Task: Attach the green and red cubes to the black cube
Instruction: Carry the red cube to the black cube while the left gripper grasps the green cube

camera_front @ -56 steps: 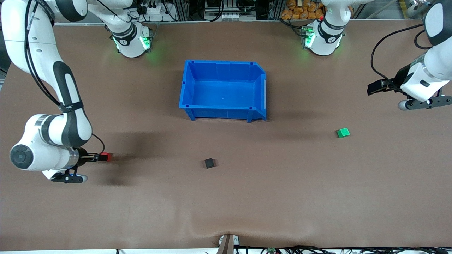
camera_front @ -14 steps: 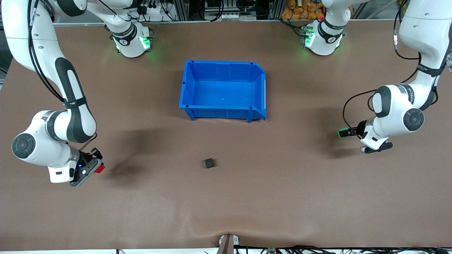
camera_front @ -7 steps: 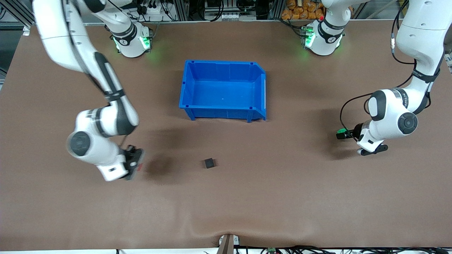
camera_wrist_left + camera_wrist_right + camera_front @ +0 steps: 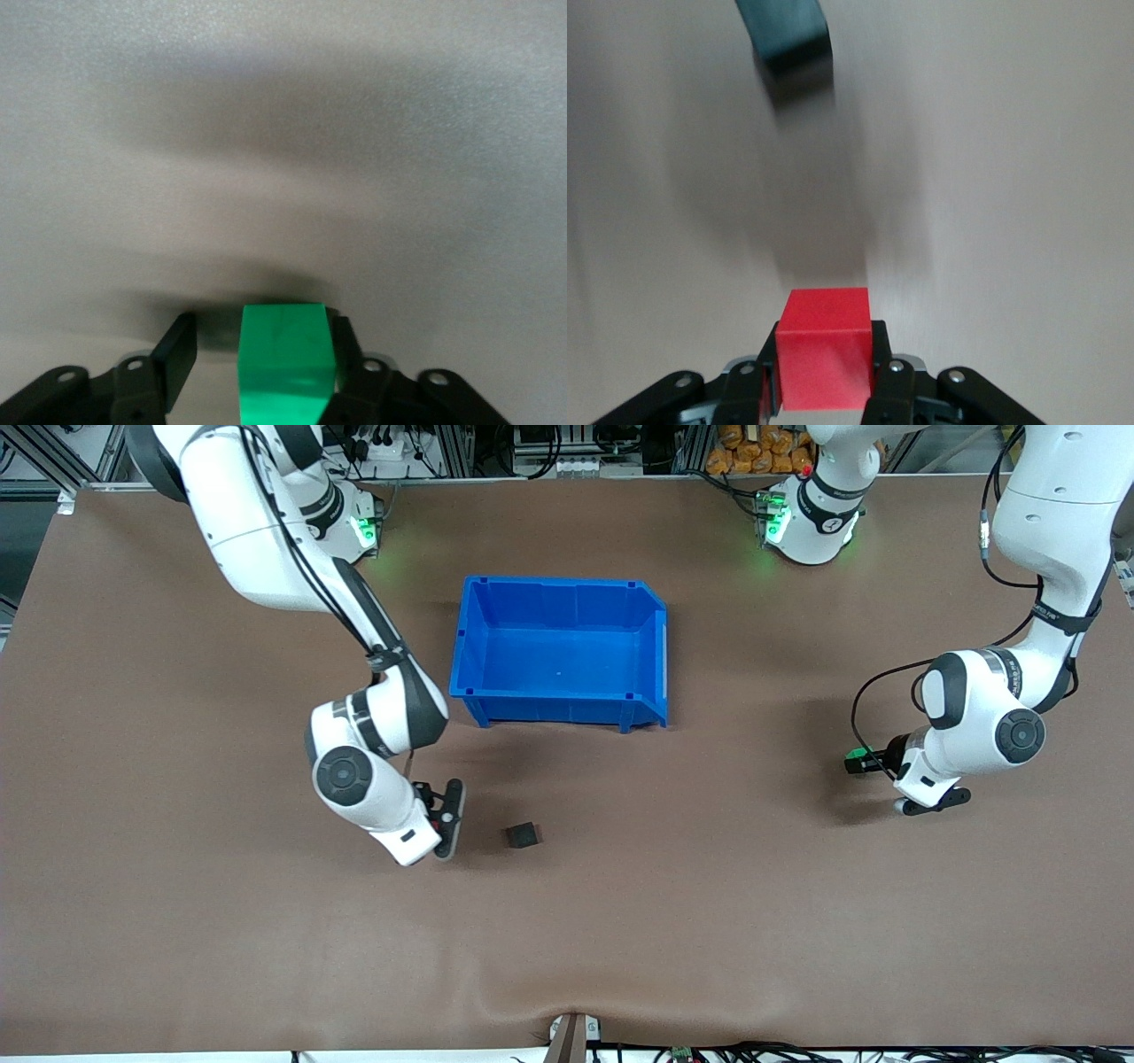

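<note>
From the high front camera, I see a brown table (image 4: 709, 921) with a blue bin (image 4: 558, 691) standing near its middle, toward the robots' bases. A small black cube (image 4: 524, 834) sits on the table, nearer to the camera than the bin. My right arm reaches down from its base and its right gripper (image 4: 450, 819) hangs low over the table just beside the black cube, toward the right arm's end; the red cube is mostly hidden in this view, showing only as a small red patch between the fingers. My left arm bends down at the left arm's end of the table, and its left gripper (image 4: 864, 761) is low over the surface with the green cube (image 4: 854, 756) showing as a bright spot at its tip, well apart from the black cube.

On the left wrist view, the left gripper (image 4: 266, 354) has its two dark fingers (image 4: 175, 352) set either side of the green cube (image 4: 285, 354). One finger touches the cube while a gap shows between the cube and the other finger, so the grip is not closed on it. Bare table surface fills the rest.

On the right wrist view, the right gripper (image 4: 825, 363) is clamped on the red cube (image 4: 826, 352), fingers (image 4: 884, 367) pressed against both sides. The black cube (image 4: 792, 40) lies ahead of it on the table, apart from the red one
</note>
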Robot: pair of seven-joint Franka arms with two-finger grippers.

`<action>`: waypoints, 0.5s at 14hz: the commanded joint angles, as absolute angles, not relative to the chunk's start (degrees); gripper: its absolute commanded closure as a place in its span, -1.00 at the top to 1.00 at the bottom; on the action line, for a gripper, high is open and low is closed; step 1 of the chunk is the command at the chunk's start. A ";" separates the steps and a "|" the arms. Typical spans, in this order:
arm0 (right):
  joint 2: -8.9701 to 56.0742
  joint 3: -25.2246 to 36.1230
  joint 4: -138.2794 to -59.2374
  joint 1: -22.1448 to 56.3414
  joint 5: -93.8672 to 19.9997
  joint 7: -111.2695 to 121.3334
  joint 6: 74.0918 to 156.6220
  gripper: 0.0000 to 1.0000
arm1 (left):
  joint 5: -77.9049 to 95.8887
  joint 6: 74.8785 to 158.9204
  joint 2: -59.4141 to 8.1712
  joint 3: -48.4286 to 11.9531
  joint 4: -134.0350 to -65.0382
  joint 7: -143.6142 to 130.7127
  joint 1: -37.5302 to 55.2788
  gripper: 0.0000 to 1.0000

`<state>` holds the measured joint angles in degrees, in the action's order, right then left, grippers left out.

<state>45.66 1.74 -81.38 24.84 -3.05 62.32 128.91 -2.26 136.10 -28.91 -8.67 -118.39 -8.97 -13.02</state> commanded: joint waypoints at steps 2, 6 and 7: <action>51.06 2.29 -74.18 27.68 -2.81 60.66 127.97 -1.00 | -3.34 136.32 -28.83 -9.05 -118.04 -9.67 -13.45 0.13; 54.04 2.37 -70.85 28.83 -2.64 60.03 128.23 -1.00 | -3.25 136.23 -28.57 -9.14 -118.04 -9.93 -13.45 -0.09; 54.57 2.37 -70.23 29.44 -2.55 60.03 128.58 -1.00 | -3.25 136.06 -28.48 -9.14 -118.04 -10.11 -13.53 -0.28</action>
<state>51.78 1.78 -74.34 28.53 -3.08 60.96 128.92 -2.33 136.10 -28.83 -8.60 -118.08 -9.07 -13.08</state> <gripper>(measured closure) 0.608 0.533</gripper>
